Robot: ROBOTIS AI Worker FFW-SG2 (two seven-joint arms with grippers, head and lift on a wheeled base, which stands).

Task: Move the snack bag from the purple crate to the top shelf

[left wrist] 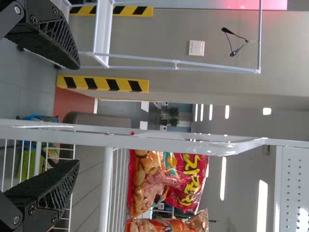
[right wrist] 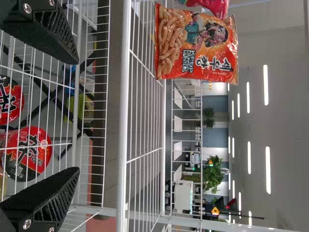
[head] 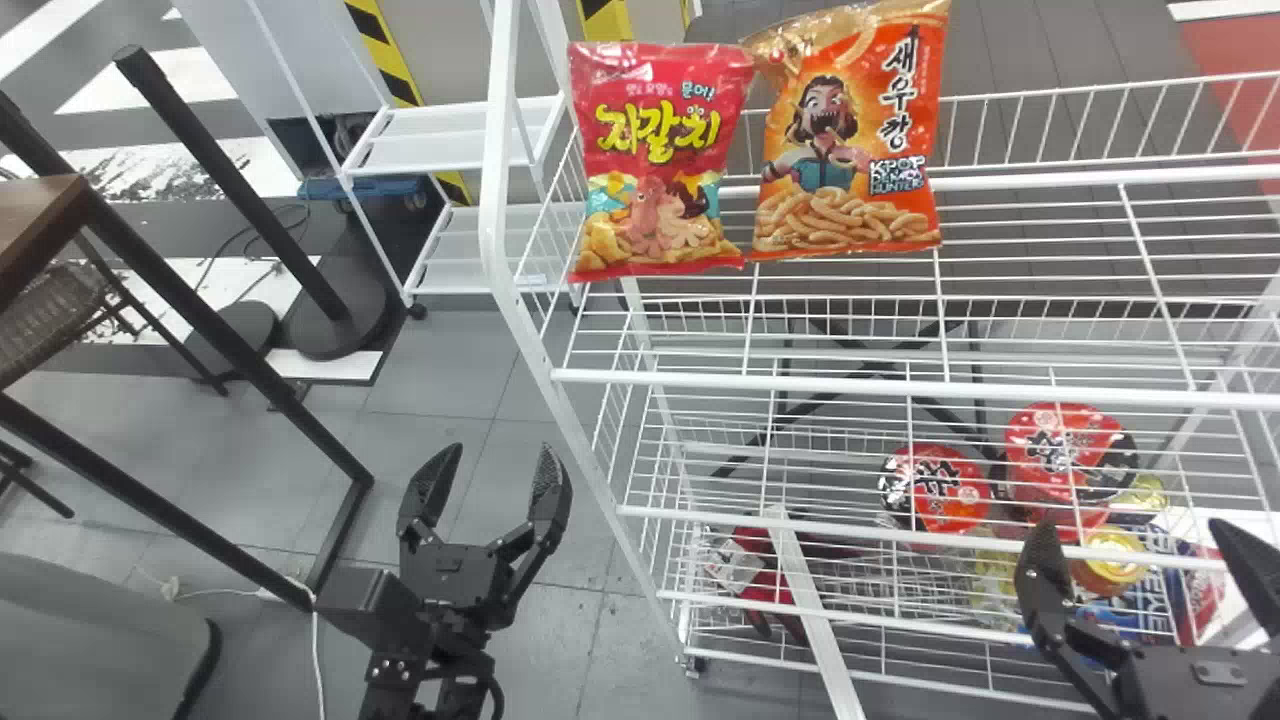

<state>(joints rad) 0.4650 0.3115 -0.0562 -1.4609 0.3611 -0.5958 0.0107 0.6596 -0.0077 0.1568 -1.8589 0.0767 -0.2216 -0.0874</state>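
Observation:
My left gripper is open over the floor, left of the white wire rack. Nothing lies between the fingers of my right gripper, also open, in front of the rack's lower right part. A pink-red snack bag and an orange snack bag stand upright side by side on the top shelf, toward its left end. In the left wrist view, the open left gripper is apart from the pink-red bag. The right wrist view has the open right gripper apart from the orange bag.
Lower in the rack are red noodle bowls, a jar with a yellow lid and other packs. A black metal frame stands at the left. Grey floor lies between it and the rack.

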